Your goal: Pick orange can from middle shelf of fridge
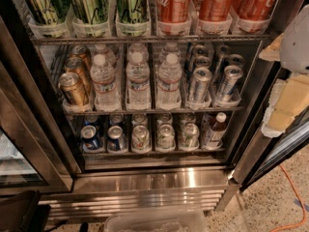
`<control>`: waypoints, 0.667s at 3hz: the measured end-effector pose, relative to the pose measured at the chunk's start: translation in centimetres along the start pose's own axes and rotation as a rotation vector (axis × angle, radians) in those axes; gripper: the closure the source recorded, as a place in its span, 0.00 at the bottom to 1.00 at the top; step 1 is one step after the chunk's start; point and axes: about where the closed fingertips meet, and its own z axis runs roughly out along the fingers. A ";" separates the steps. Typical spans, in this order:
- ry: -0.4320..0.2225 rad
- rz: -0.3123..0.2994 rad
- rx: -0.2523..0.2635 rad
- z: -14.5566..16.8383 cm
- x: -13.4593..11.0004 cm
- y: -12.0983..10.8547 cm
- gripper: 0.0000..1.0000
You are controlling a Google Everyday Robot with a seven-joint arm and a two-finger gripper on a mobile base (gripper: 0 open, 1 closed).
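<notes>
The gripper [295, 42] is released, not clenched. I see its two tan-padded fingers, spread apart, by a pale grey-white shape at the right edge, up beside the right side of the fridge [149, 180] and level with the top of the middle shelf [145, 111]. It hangs well apart from the target and touches nothing that I can see.

Now the orange can [73, 88]. It stands at the front of the leftmost lane on the middle shelf, tipped slightly, silver top showing, with two more copper cans [78, 62] lined up behind it. Just to its right I see three lanes of water bottles [138, 81], then slim silver cans [199, 83] filling the right-hand lanes.

Up top, green cans [89, 4] sit on the left and red cola cans [173, 1] on the right. The rack below holds a row of short cans [140, 138] and one small bottle [215, 129] at the far right. Down on the floor, a clear plastic bin [154, 221] sits before the steel base, and an orange cable [294, 197] trails off to the right.
</notes>
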 end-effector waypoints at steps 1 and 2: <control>0.000 0.000 0.000 0.0 0.0 0.0 0.00; -0.025 -0.014 0.004 0.1 -0.8 0.1 0.00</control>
